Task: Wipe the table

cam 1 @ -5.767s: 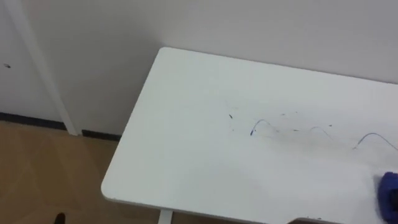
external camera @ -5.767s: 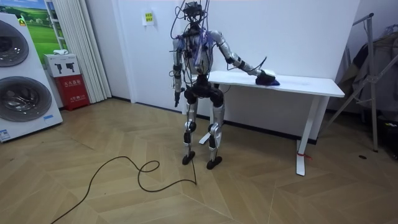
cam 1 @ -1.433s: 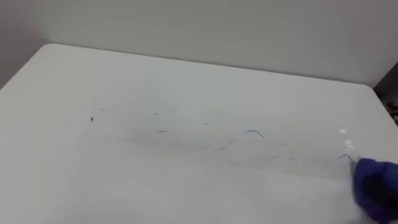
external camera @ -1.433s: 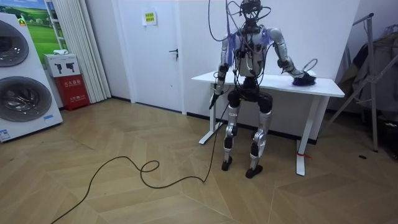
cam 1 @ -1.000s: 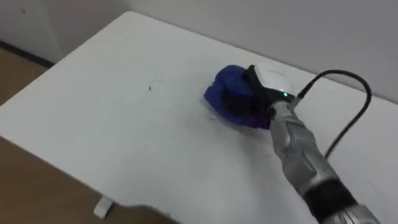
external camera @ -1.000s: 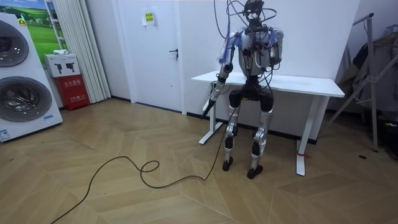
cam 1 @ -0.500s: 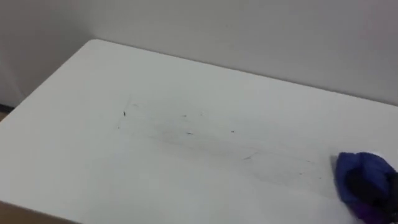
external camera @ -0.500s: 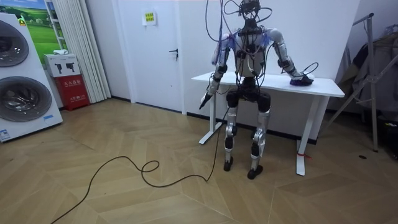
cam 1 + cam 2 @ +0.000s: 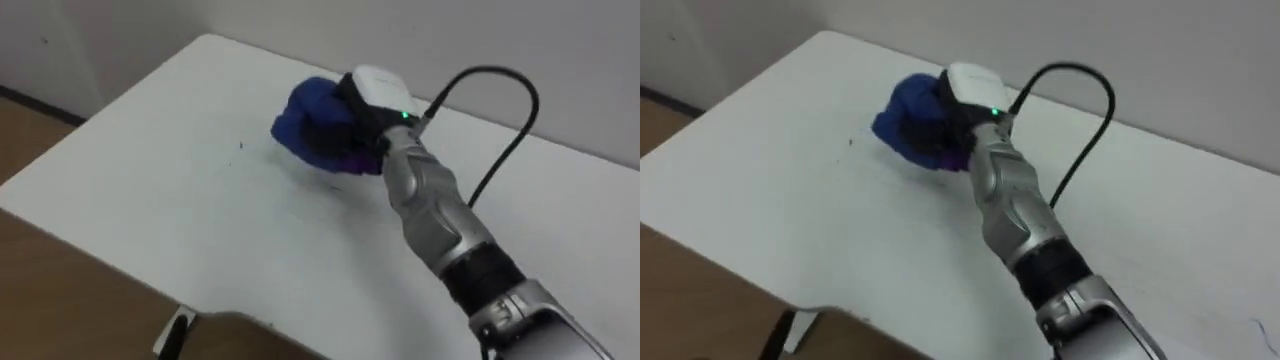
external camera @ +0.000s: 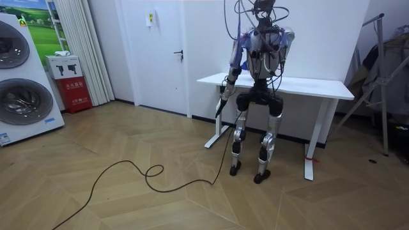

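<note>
A crumpled blue cloth (image 9: 303, 120) (image 9: 900, 121) is held above the white table (image 9: 150, 200) (image 9: 760, 190), near its far left part. My right hand (image 9: 350, 132) (image 9: 943, 135) grips the cloth's right side, dark fingers curled into the folds, with the arm reaching in from the lower right. A small dark pen mark (image 9: 240, 146) (image 9: 851, 141) sits just left of the cloth. In the room view I stand facing the table (image 10: 326, 86), and my left hand (image 10: 221, 105) hangs at my side below the tabletop.
The table's left and near edges drop to wooden floor (image 9: 40, 130). A wall runs behind the table. In the room view a washing machine (image 10: 19, 76) and a red box (image 10: 71, 91) stand far left, and a rack (image 10: 382, 70) at the right.
The right hand has swept the blue cloth from the table's right end across to its left part. The head view has shifted left with it.
</note>
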Controlling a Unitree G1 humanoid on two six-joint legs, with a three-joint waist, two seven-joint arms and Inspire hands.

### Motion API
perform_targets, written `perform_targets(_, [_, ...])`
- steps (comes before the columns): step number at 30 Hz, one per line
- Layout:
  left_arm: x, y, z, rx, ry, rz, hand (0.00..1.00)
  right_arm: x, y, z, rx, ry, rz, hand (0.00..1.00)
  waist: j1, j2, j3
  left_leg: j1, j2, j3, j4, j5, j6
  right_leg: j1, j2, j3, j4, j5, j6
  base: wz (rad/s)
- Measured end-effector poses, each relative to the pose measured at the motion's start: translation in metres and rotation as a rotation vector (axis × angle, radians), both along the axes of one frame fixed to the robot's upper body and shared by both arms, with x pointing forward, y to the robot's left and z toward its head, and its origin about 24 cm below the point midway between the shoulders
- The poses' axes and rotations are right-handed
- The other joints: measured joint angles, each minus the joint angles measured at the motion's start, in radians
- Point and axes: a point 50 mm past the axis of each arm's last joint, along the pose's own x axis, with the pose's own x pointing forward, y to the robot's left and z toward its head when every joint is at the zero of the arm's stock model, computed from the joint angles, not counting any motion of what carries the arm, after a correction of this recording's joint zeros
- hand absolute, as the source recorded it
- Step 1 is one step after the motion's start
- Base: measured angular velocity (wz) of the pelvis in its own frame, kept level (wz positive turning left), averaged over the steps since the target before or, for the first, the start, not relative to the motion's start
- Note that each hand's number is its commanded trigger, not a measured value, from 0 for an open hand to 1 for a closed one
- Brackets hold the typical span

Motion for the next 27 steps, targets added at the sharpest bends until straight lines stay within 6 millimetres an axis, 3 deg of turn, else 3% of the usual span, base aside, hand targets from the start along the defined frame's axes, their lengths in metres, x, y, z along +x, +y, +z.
perform_targets(1, [-0.006,0.003,0.0,0.01,0.012,0.0,0.0,-0.019,-0.017,-0.035,-0.025,0.101,-0.047,1.0,-0.001,-0.002,0.0029,0.005,-0.003,-0.01,0.0,-0.004,0.006,0.011,-0.003,-0.004,0.001,-0.001,0.002,0.38])
perform_targets(2, [-0.012,0.006,0.0,0.024,0.022,-0.006,0.0,-0.044,-0.037,-0.064,0.055,0.171,-0.131,1.0,-0.008,-0.008,0.0043,0.004,-0.01,-0.018,0.001,-0.007,0.011,0.013,-0.011,-0.003,0.002,-0.007,0.011,0.28])
perform_targets(3, [-0.019,0.008,0.0,0.028,0.032,0.004,0.0,-0.054,-0.044,-0.067,0.089,0.139,-0.161,1.0,-0.018,-0.006,0.0053,0.005,-0.014,-0.017,0.001,-0.008,0.013,0.014,-0.016,-0.002,0.001,-0.01,0.017,0.0])
perform_targets(5, [-0.041,0.014,-0.001,0.043,0.074,0.034,0.0,-0.075,-0.063,-0.077,0.09,0.081,-0.205,1.0,-0.076,0.006,0.0088,0.015,-0.019,-0.009,0.002,-0.015,0.023,0.028,-0.026,-0.008,-0.003,-0.015,0.026,-0.04])
perform_targets(7, [-0.048,0.025,0.002,0.096,0.095,0.024,0.0,-0.106,-0.111,-0.088,0.085,0.04,-0.379,1.0,-0.128,0.011,0.0041,0.027,-0.032,-0.008,0.003,-0.023,0.034,0.048,-0.035,-0.003,-0.014,-0.02,0.046,0.08])
perform_targets(8, [-0.048,0.028,0.003,0.107,0.097,0.018,0.0,-0.115,-0.124,-0.091,0.077,0.032,-0.436,1.0,-0.137,0.013,0.0039,0.028,-0.034,-0.006,0.003,-0.025,0.036,0.05,-0.037,-0.003,-0.013,-0.019,0.048,-0.03])
perform_targets(10, [-0.05,0.04,0.008,0.156,0.102,0.006,0.0,-0.151,-0.172,-0.097,0.041,0.02,-0.659,1.0,-0.173,0.021,-0.004,0.032,-0.037,0.01,0.009,-0.038,0.044,0.055,-0.046,0.002,-0.002,-0.022,0.057,-0.16])
perform_targets(11, [-0.051,0.042,0.009,0.162,0.103,0.009,0.0,-0.158,-0.181,-0.098,0.032,0.019,-0.708,1.0,-0.185,0.024,-0.006,0.035,-0.037,0.013,0.012,-0.042,0.045,0.055,-0.047,0.008,0.007,-0.024,0.059,-0.21])
perform_targets(12, [-0.052,0.046,0.011,0.177,0.103,0.015,0.0,-0.171,-0.198,-0.101,0.015,0.023,-0.796,1.0,-0.208,0.027,-0.0151,0.036,-0.036,0.021,0.027,-0.05,0.048,0.056,-0.048,0.016,0.012,-0.025,0.061,-0.25])
perform_targets(13, [-0.051,0.05,0.013,0.197,0.1,0.006,0.0,-0.182,-0.212,-0.102,-0.007,0.034,-0.86,1.0,-0.221,0.029,-0.0193,0.037,-0.032,0.035,0.045,-0.061,0.05,0.055,-0.048,0.019,0.026,-0.025,0.061,-0.26])
perform_targets(15, [-0.044,0.055,0.017,0.218,0.073,-0.007,0.0,-0.193,-0.225,-0.104,-0.021,0.056,-0.921,1.0,-0.246,0.028,-0.0204,0.038,-0.026,0.044,0.069,-0.072,0.051,0.053,-0.048,0.018,0.06,-0.026,0.061,-0.21])
perform_targets(18, [-0.034,0.056,0.019,0.226,0.035,-0.031,0.0,-0.198,-0.228,-0.108,-0.032,0.086,-0.942,1.0,-0.261,0.032,-0.0208,0.063,-0.008,0.075,0.082,-0.086,0.053,0.045,-0.057,0.018,0.108,-0.026,0.061,-0.4])
perform_targets(20, [-0.029,0.052,0.018,0.218,0.021,-0.052,0.0,-0.187,-0.221,-0.108,-0.018,0.09,-0.94,1.0,-0.255,0.04,-0.0193,0.066,0.01,0.108,0.102,-0.097,0.055,0.032,-0.067,0.004,0.142,-0.025,0.061,-0.45])
perform_targets(21, [-0.021,0.049,0.017,0.211,0.0,-0.062,0.0,-0.18,-0.215,-0.11,0.0,0.102,-0.953,1.0,-0.244,0.042,-0.0187,0.064,0.025,0.127,0.113,-0.101,0.054,0.008,-0.084,-0.008,0.206,-0.036,0.055,-0.56])
perform_targets(22, [-0.012,0.045,0.016,0.202,-0.031,-0.069,0.0,-0.172,-0.21,-0.11,0.007,0.109,-0.958,1.0,-0.209,0.043,-0.0182,0.063,0.037,0.156,0.119,-0.104,0.048,-0.026,-0.129,-0.008,0.299,-0.049,0.052,-0.64])
perform_targets(24, [-0.005,0.041,0.014,0.191,-0.048,-0.086,0.0,-0.152,-0.193,-0.111,0.02,0.137,-0.927,1.0,-0.16,0.046,-0.0167,0.057,0.072,0.193,0.124,-0.104,0.025,-0.05,-0.192,0.016,0.351,-0.069,0.059,-0.82])
perform_targets(25, [-0.001,0.04,0.013,0.184,-0.038,-0.1,0.0,-0.132,-0.176,-0.108,0.04,0.146,-0.871,1.0,-0.139,0.043,-0.0153,0.036,0.099,0.202,0.13,-0.099,0.004,-0.056,-0.223,0.024,0.325,-0.068,0.065,-0.71])
perform_targets(26, [0.002,0.039,0.012,0.181,-0.032,-0.11,0.0,-0.12,-0.165,-0.106,0.053,0.147,-0.83,1.0,-0.133,0.041,-0.0139,0.02,0.114,0.202,0.136,-0.097,-0.006,-0.06,-0.235,0.025,0.297,-0.065,0.069,-0.46])
perform_targets(27, [0.011,0.038,0.012,0.173,-0.035,-0.133,0.0,-0.091,-0.144,-0.094,0.078,0.128,-0.739,1.0,-0.118,0.034,-0.0108,-0.022,0.144,0.201,0.146,-0.089,-0.029,-0.073,-0.253,0.031,0.248,-0.055,0.084,-0.2])
